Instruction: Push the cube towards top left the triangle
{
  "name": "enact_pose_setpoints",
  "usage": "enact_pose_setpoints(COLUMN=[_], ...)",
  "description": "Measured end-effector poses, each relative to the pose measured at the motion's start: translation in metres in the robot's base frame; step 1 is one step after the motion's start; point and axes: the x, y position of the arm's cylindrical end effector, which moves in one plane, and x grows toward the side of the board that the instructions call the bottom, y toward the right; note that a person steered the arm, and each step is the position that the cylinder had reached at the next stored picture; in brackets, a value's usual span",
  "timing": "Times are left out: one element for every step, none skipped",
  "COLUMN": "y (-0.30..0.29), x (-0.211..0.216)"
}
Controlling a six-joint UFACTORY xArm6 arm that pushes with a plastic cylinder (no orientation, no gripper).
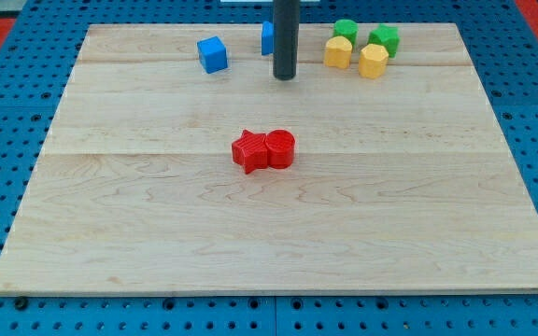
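Note:
A blue cube (212, 54) sits near the view's top, left of centre, on the wooden board (110, 233). A second blue block (266, 37), the triangle, is mostly hidden behind my rod; only its left edge shows. My tip (285, 77) rests on the board just below and right of that hidden block, about 75 pixels to the right of the cube and apart from it.
A red star (248, 151) and a red cylinder (280, 148) touch at the board's centre. Two yellow blocks (338, 52) (374, 61) and two green blocks (346, 30) (384, 39) cluster at the top right.

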Motion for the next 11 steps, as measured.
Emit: enact_pose_setpoints(y=[0.054, 0.038, 0.022, -0.060, -0.107, -0.128, -0.123, -0.115, -0.100, -0.083, -0.085], x=[-0.015, -0.074, -0.091, -0.064, 0.003, 0.061, 0.025, -0.018, -0.008, 0.043, -0.002])
